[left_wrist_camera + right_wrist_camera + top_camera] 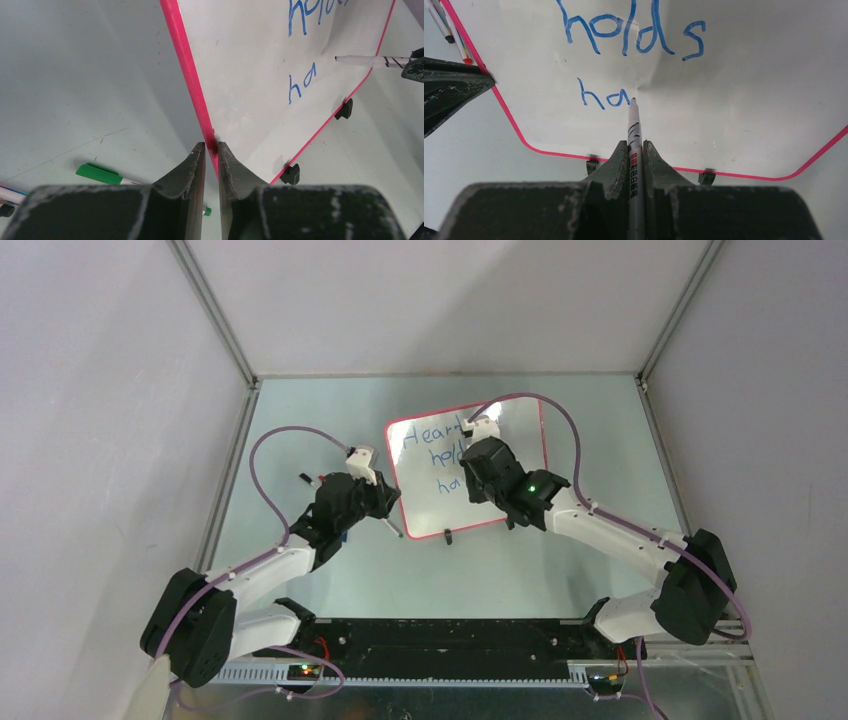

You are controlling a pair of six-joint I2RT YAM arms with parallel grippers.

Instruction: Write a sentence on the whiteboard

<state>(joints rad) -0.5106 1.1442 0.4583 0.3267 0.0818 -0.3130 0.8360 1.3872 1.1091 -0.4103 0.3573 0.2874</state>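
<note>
The whiteboard, glossy white with a thin red frame, stands tilted on the table's middle. Blue lettering of the sentence reads "holds" with "ha" below it; a top line starts with "Hear". My left gripper is shut on the board's red left edge. In my right gripper, shut, sits a white marker with black stripes. Its tip rests on the board just right of "ha". The same marker shows in the left wrist view.
A green-capped pen lies on the table left of the board, with more pens near it. Two black feet prop the board's lower edge. Grey enclosure walls close in the table on three sides.
</note>
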